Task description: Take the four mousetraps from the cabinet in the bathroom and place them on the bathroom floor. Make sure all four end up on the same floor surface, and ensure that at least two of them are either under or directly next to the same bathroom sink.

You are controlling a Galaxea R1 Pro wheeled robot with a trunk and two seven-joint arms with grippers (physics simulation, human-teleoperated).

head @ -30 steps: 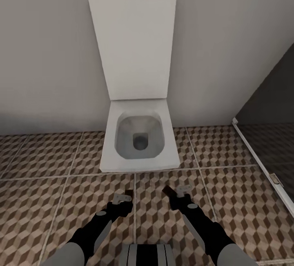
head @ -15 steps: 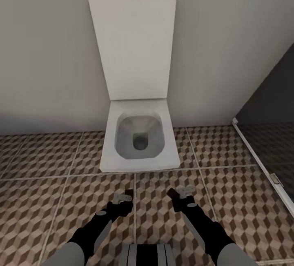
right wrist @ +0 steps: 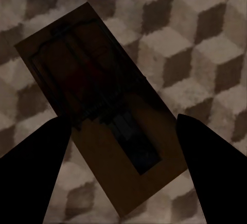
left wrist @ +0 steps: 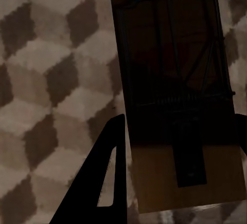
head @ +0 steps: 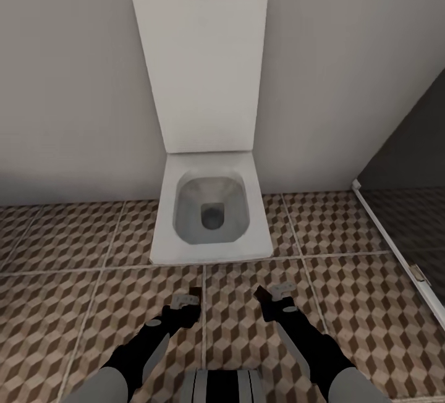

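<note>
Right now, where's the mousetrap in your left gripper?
The mousetrap sits between the left gripper fingers, above the bathroom floor, just before the toilet.

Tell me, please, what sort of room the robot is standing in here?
A bathroom, most likely: a white toilet with its lid raised stands against the wall, the bathroom floor has cube-patterned tiles, and a dark glass enclosure, perhaps a shower, stands at the right.

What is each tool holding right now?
Left tool: closed on a mousetrap.
Right tool: closed on another mousetrap.
</note>
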